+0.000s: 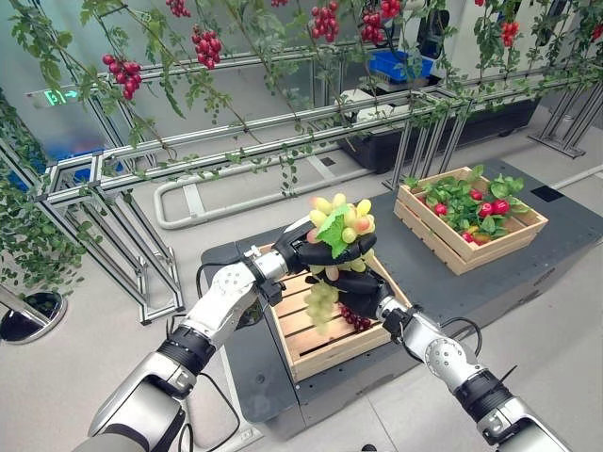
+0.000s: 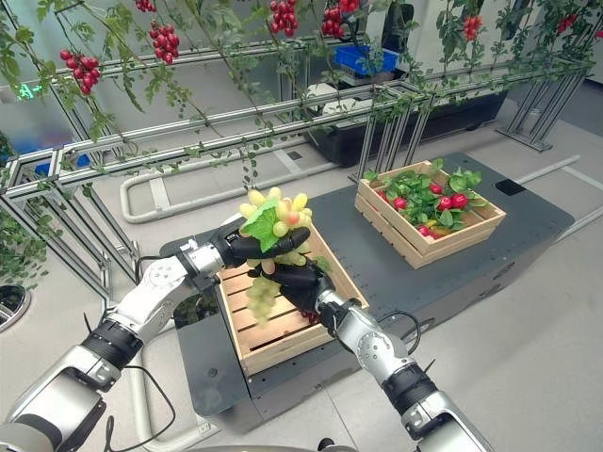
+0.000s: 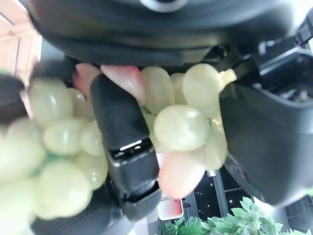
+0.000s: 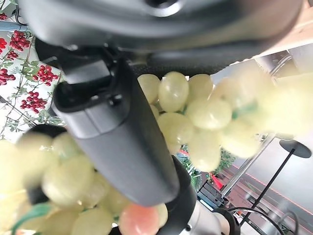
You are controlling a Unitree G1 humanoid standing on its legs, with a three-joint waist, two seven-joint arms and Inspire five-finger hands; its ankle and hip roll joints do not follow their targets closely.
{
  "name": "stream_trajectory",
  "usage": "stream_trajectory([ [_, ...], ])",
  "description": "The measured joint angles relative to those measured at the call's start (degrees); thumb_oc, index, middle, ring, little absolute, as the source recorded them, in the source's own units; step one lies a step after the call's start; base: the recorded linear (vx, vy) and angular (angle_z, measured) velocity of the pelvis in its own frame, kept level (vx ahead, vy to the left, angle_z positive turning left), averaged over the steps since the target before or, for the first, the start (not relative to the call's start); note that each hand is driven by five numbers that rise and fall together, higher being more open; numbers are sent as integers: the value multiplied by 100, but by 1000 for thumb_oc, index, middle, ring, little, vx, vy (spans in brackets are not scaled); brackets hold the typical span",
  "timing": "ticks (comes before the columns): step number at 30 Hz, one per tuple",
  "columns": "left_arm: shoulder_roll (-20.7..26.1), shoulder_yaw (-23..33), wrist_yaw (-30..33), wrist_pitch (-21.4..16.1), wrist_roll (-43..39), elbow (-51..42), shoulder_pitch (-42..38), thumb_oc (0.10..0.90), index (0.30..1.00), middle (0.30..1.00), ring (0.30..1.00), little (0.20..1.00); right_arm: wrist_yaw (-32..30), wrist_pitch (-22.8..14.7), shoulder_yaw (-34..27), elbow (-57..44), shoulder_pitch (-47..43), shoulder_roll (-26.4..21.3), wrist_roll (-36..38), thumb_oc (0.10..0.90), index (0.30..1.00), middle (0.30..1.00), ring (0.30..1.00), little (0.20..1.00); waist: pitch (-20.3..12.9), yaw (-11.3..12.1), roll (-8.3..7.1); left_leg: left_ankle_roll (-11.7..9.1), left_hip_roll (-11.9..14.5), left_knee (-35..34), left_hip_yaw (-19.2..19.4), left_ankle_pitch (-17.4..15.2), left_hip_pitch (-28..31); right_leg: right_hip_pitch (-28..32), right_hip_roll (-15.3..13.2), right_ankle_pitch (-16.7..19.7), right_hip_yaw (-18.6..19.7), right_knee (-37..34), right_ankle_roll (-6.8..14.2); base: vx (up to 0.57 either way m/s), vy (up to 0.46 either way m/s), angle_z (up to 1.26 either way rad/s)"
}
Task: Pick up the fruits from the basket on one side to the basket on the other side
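A bunch of yellow-green grapes (image 1: pixel 345 218) with a green leaf is held up above the near wooden crate (image 1: pixel 325 357). My left hand (image 1: pixel 332 252) is curled round its upper part, and its wrist view shows grapes (image 3: pixel 181 127) pressed between thumb (image 3: pixel 122 132) and fingers. My right hand (image 1: pixel 363 285) sits just below, curled on the lower grapes (image 4: pixel 195 112); a pale green cluster (image 1: pixel 320 301) hangs beneath. Dark red grapes (image 1: pixel 356 321) lie in the near crate. The far crate (image 1: pixel 443 250) at the right holds leaves and red fruits (image 1: pixel 497 207).
Both crates stand on a dark platform (image 1: pixel 528 254). Behind it runs a metal frame (image 1: pixel 236 141) hung with vines and red berry clusters (image 1: pixel 206 45). A blue bin (image 1: pixel 396 64) stands at the back.
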Motion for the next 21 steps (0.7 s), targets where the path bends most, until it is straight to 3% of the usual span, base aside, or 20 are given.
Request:
stream_trajectory([
  [15,-316,-90,414,-88,556,0,50,800,900,900,900,900,-14,-108,-14,266,49,6,-22,400,300,300,300,300,-13,53,24,-1,3,0,15,1,-15,-28,7,0,17,0,-1,0,0,0],
  [21,-513,-86,972,-375,730,65,201,800,900,900,900,900,-36,-129,-26,267,50,9,-39,400,300,300,300,300,-25,60,44,-1,3,0,16,1,-15,-28,8,0,18,0,-1,0,0,0],
])
